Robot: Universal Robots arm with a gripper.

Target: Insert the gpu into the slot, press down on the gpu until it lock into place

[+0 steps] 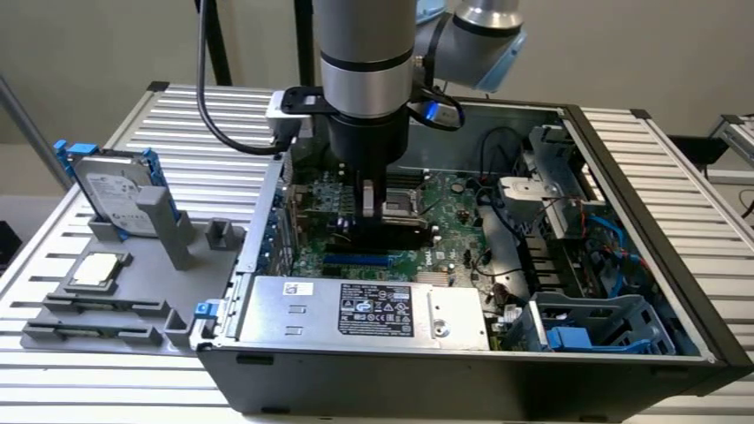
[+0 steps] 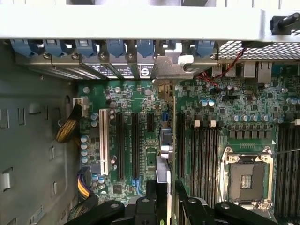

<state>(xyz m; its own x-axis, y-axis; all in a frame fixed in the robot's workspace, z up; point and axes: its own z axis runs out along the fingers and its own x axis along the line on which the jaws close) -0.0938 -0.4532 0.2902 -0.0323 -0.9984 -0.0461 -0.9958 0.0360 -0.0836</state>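
Exterior view: gripper point(image 1: 370, 208) reaches down into the open computer case point(image 1: 471, 389), gpu point(image 1: 389, 234) in its grip, low over the motherboard point(image 1: 448, 199). Slot point(image 1: 357, 260), the bright-blue strip, is on the near side of the card. Wrist view: the fingers are closed on the card from both faces, card edge-on and upright, metal bracket point(image 2: 171, 68) towards the row of rear covers with blue latches point(image 2: 86, 48). Upright hold probably chosen so the contact edge faces the board and the bracket can meet its opening; pinching the faces should leave that edge free. Can't tell if the card is in the slot or just above; not confirmed as locked.

Case lies on its side with the interior up, likely so pressing goes straight down. Power supply point(image 1: 295, 318) at the near left, blue-trimmed drive cage point(image 1: 601, 322) at the near right. Surface is a slatted light metal table point(image 1: 41, 389). Grey fixture tray point(image 1: 212, 274) on the exterior view's left keeps the hard drive point(image 1: 116, 196) propped upright, presumably for easy grasping. Plain grey wall point(image 1: 637, 53) at the far side.
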